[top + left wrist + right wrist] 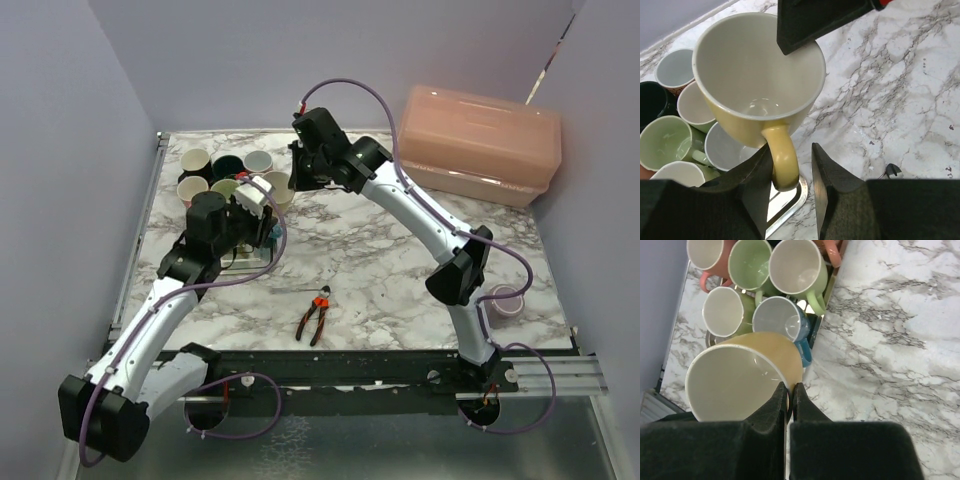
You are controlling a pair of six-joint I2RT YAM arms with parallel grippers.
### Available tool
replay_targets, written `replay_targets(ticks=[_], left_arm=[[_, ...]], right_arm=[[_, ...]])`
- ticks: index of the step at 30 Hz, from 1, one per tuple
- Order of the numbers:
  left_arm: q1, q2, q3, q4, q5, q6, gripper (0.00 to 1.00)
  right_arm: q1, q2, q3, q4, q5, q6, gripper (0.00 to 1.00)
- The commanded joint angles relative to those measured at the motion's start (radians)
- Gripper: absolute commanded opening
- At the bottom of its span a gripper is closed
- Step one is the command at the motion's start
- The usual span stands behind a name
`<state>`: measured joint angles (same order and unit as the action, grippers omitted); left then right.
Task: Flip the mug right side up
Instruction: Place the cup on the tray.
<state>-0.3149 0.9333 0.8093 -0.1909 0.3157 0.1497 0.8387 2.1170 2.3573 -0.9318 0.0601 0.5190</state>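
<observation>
The yellow mug (755, 75) is upright, mouth up, held just above a cluster of other mugs; it also shows in the top view (277, 187) and the right wrist view (735, 380). My right gripper (789, 387) is shut on its rim, one finger inside and one outside, and its finger (810, 20) shows over the rim in the left wrist view. My left gripper (790, 150) is open with its jaws on either side of the mug's handle (782, 160). The handle touches the left finger, with a gap to the right one.
Several mugs (215, 170) in green, pink, dark and blue stand mouth up on a metal tray (790, 210) at the back left. Red-handled pliers (316, 316) lie near the front. A pink bin (480, 140) stands back right, a pink cup (503, 300) at right.
</observation>
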Motion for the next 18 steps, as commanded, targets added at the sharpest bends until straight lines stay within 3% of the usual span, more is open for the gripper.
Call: replay_targets(ticks=[1, 10, 14, 18], left_arm=[[-0.098, 0.043, 0.053, 0.022, -0.159, 0.052, 0.36], [-0.144, 0.073, 0.082, 0.016, -0.307, 0.056, 0.22], [-0.156, 0.092, 0.092, 0.015, -0.335, 0.036, 0.06], [-0.165, 0.104, 0.094, 0.011, -0.326, 0.047, 0.0]], right_arm=[[0.013, -0.022, 0.001, 0.022, 0.04, 0.038, 0.01], [0.014, -0.066, -0.063, 0.037, 0.077, 0.055, 0.01], [0.014, -0.078, -0.076, 0.039, 0.088, 0.056, 0.01], [0.014, -0.094, -0.097, 0.053, 0.096, 0.057, 0.01]])
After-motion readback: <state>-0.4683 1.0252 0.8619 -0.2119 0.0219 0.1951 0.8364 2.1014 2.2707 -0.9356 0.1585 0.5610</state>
